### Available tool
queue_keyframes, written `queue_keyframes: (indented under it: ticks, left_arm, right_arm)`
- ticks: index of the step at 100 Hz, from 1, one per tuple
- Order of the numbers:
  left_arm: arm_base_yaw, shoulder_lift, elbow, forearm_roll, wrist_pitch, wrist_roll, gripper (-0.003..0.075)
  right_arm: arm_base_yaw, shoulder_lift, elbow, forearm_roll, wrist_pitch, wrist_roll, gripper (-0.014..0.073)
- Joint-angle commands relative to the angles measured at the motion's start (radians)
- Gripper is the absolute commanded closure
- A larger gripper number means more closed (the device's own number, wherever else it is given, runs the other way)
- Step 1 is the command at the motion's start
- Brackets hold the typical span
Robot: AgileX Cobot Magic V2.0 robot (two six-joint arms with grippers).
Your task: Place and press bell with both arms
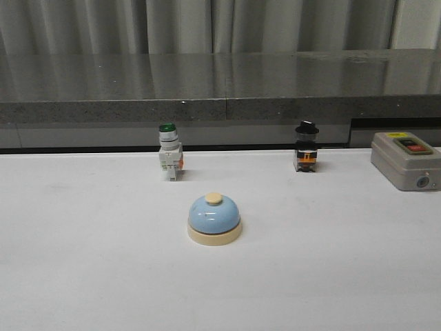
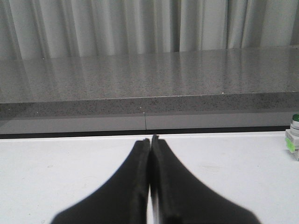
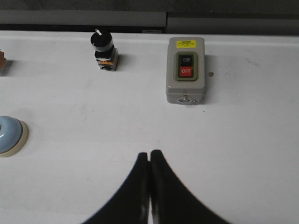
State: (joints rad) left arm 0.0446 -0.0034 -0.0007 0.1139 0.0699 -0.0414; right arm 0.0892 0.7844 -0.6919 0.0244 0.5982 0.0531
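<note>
The light-blue dome bell [image 1: 214, 218] with cream base and cream button stands upright on the white table, near the middle. Part of it also shows in the right wrist view [image 3: 10, 136], well to one side of the fingers. Neither arm shows in the front view. My left gripper [image 2: 150, 139] is shut and empty over bare table, with the bell out of its view. My right gripper [image 3: 149, 153] is shut and empty over bare table, apart from the bell.
A green-capped white push-button switch [image 1: 169, 160] and a black-knobbed switch [image 1: 306, 156] stand behind the bell. A grey box with red button [image 1: 406, 160] sits at the far right. A dark stone ledge [image 1: 220, 86] runs along the table's back edge.
</note>
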Motion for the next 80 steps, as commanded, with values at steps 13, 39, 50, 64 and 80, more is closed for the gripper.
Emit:
queue_keyframes:
  ticks: [13,39,50,64,80]
  left_arm:
    - [0.001,-0.029,0.043,-0.001,-0.079,-0.009,0.0740]
    - [0.001,-0.029,0.043,-0.001,-0.079,-0.009,0.0740]
    - [0.001,-0.029,0.043,-0.001,-0.079,-0.009,0.0740]
    - [0.001,-0.029,0.043,-0.001,-0.079,-0.009,0.0740]
    - [0.001,-0.029,0.043,-0.001,-0.079,-0.009,0.0740]
  right_arm:
    - [-0.012,-0.276,0.094,-0.004,-0.079,-0.012,0.0654]
    - [-0.012,-0.475,0.120,-0.004,-0.055,-0.012,0.0654]
    - [-0.012,-0.482,0.120,-0.004,-0.055,-0.012,0.0654]
    - [-0.012,-0.482,0.120,-0.004,-0.055,-0.012,0.0654]
    - [-0.012,-0.482,0.120,-0.004,-0.055,-0.013,0.0654]
